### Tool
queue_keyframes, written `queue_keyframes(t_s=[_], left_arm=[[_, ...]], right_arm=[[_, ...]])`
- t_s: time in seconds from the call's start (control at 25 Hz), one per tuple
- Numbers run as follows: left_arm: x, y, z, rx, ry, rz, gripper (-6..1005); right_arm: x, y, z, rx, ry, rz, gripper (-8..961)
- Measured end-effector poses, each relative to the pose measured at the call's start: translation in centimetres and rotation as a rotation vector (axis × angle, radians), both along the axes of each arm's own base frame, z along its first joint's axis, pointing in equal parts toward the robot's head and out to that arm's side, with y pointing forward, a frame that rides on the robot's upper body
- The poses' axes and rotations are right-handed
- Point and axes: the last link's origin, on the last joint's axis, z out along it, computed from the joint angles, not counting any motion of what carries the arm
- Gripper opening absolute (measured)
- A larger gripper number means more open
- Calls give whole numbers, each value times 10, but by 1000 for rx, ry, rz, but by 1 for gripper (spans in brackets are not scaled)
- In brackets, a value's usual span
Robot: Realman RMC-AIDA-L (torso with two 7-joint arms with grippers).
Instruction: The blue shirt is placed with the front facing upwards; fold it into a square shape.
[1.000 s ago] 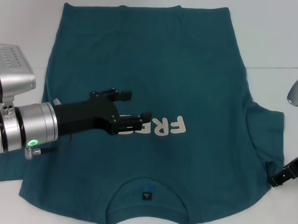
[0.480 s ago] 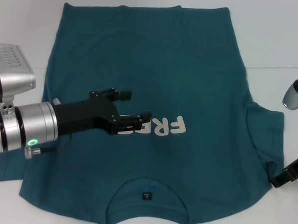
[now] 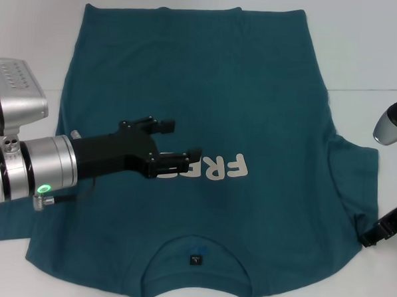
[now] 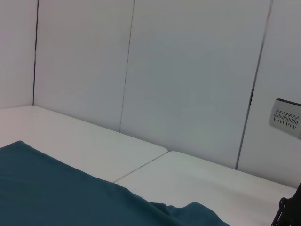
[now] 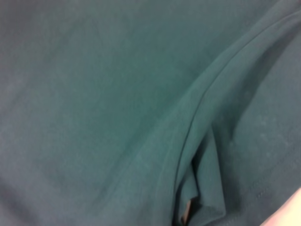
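The blue shirt (image 3: 206, 122) flat on white table (image 3: 370, 51), left hand (image 3: 175, 144) spread open over its chest print (image 3: 214, 167), right hand's grip indiscernible.

Blue shirt laid flat, print side up, with both arms in frame.

The blue shirt (image 3: 206, 122) is spread on the white table (image 3: 370, 51) with the neckline and its small dark label (image 3: 194, 259) nearest the robot and the hem at the far side. The off-white chest print (image 3: 217, 167) is partly covered by the left gripper (image 3: 178, 147), which is held over the middle of the shirt with its black fingers apart. The right gripper (image 3: 384, 231) is seen at the frame's right edge, at the hem of the right-hand sleeve (image 3: 356, 190); its finger state cannot be determined.
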Motion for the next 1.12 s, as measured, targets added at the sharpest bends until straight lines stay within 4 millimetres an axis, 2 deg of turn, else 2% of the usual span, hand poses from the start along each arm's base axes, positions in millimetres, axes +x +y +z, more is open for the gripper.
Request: queue_keyframes(t_s=[0.56, 0.76, 1.12], left_arm=[[-1, 0, 0, 1, 1, 3, 875], [-1, 0, 0, 2, 1, 3, 876], [-1, 0, 0, 4, 2, 2, 875]], right_arm=[[2, 2, -5, -7, -10, -9, 527], [3, 3, -4, 9, -11, -16, 536], [5, 6, 6, 58, -18, -13, 274]])
